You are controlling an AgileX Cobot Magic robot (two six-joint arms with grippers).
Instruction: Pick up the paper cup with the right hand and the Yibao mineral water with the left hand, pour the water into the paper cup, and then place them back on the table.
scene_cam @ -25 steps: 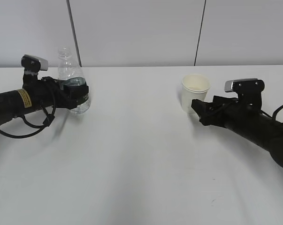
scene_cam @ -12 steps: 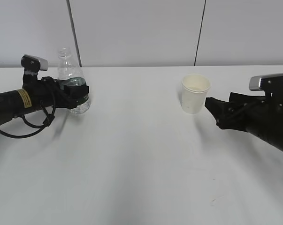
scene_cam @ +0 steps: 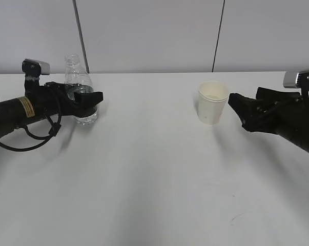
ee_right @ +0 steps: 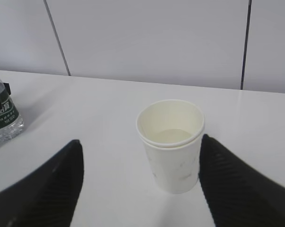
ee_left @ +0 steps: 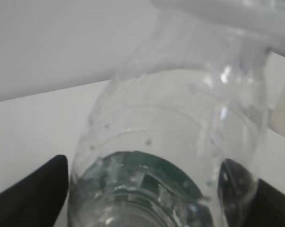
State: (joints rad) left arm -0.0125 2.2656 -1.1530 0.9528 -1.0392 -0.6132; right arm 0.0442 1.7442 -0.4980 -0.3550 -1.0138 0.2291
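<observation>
The Yibao mineral water bottle (scene_cam: 75, 72) stands upright on the table (scene_cam: 154, 169) at the left, capless, with a little water at its bottom. My left gripper (scene_cam: 90, 100) is open, with one finger on each side of the bottle's green label. In the left wrist view the bottle (ee_left: 180, 118) fills the frame between the black fingers (ee_left: 43, 184) of the left gripper (ee_left: 156, 172). The paper cup (scene_cam: 212, 105) stands upright at the middle right. My right gripper (scene_cam: 235, 105) is open and empty, just right of the cup and apart from it. In the right wrist view the cup (ee_right: 173, 151) stands ahead of the spread right gripper (ee_right: 141, 142).
A grey panelled wall (scene_cam: 154, 36) runs behind the table's far edge. The bottle also shows at the left edge of the right wrist view (ee_right: 3, 116). Black cables (scene_cam: 31, 136) loop under the left arm.
The right gripper has drawn back to the right, away from the standing cup. The bottle stayed upright on the table, and the left jaws have spread around it.
</observation>
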